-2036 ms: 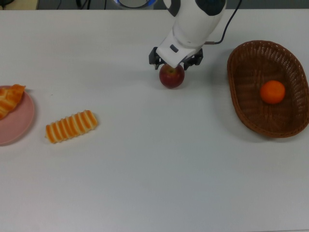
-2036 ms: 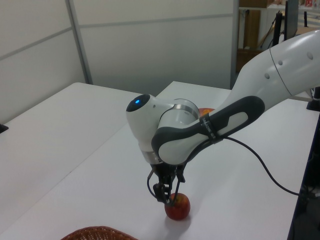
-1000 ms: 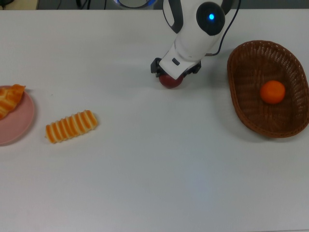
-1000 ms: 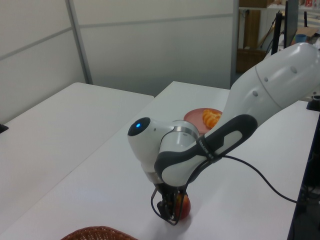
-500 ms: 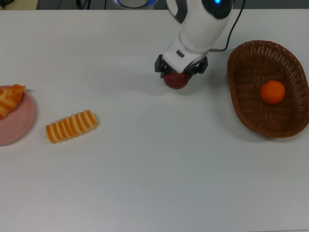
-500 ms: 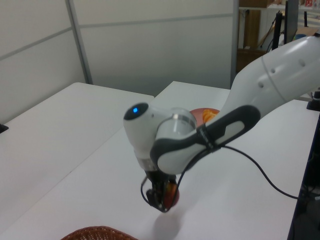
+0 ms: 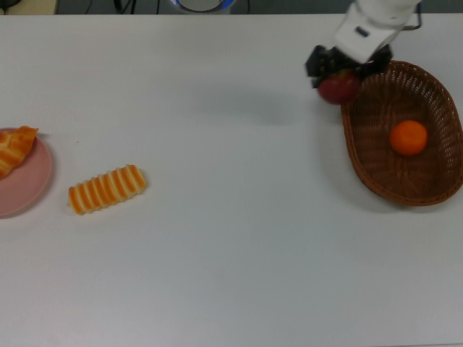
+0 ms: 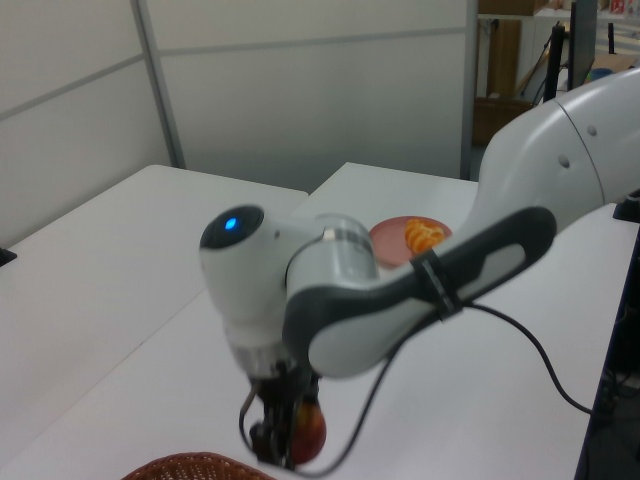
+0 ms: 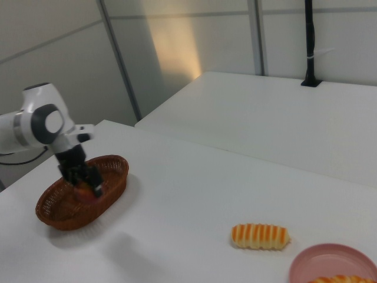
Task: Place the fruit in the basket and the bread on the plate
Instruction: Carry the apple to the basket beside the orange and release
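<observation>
White tabletop (image 7: 217, 275) carries everything, and the basket (image 7: 434, 184) at the top view's right is the landmark. Two seconds ago the apple (image 7: 338, 87) lay on the table well to the top view's left of the basket, under the gripper (image 7: 346, 66); now it is lifted, clamped between the fingers, and hangs at the basket's near-left rim. Whether it is already over the rim or just beside it, I cannot tell for sure. The orange (image 7: 409, 137) lies inside the basket as before. Far from the basket, toward the top view's left, the ridged loaf (image 7: 107, 189) has not moved, and farther still the pink plate (image 7: 25, 184) keeps the braided loaf (image 7: 14, 148) on it.
</observation>
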Robot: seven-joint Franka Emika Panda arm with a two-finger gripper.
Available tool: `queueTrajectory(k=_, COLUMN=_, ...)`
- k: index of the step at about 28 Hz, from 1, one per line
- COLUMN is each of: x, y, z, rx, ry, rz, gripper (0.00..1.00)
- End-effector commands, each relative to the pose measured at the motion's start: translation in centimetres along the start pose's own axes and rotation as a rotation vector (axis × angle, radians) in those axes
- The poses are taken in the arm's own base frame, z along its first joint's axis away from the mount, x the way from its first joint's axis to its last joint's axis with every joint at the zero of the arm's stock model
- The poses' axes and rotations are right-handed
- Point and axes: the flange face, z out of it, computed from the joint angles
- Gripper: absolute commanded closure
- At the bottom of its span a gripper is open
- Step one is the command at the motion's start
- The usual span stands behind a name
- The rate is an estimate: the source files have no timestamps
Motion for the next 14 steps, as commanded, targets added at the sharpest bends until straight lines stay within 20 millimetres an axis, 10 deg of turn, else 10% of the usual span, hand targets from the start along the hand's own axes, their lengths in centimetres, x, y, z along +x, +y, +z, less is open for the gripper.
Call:
queueTrajectory(k=1, x=-0.7, y=-3.5, z=-0.2, rx=-0.018, ry=0.002, rz=-0.004, gripper=1.00)
queueTrajectory(k=5, x=-1.4, y=-5.8, z=-0.3, rx=-0.013, ry=0.006, rz=-0.031, gripper=0.97)
queueTrajectory(k=7, x=-1.2, y=-6.4, z=-0.4, rx=-0.008, ry=0.010, rz=-0.027, gripper=0.79)
queueTrajectory(k=10, x=-0.7, y=-7.0, z=-0.4, rx=-0.004, ry=0.016, rz=0.006, gripper=0.00)
queueTrajectory(k=14, x=-0.8, y=-9.4, z=0.9, rx=-0.046, ry=0.033, rz=0.025, gripper=0.00)
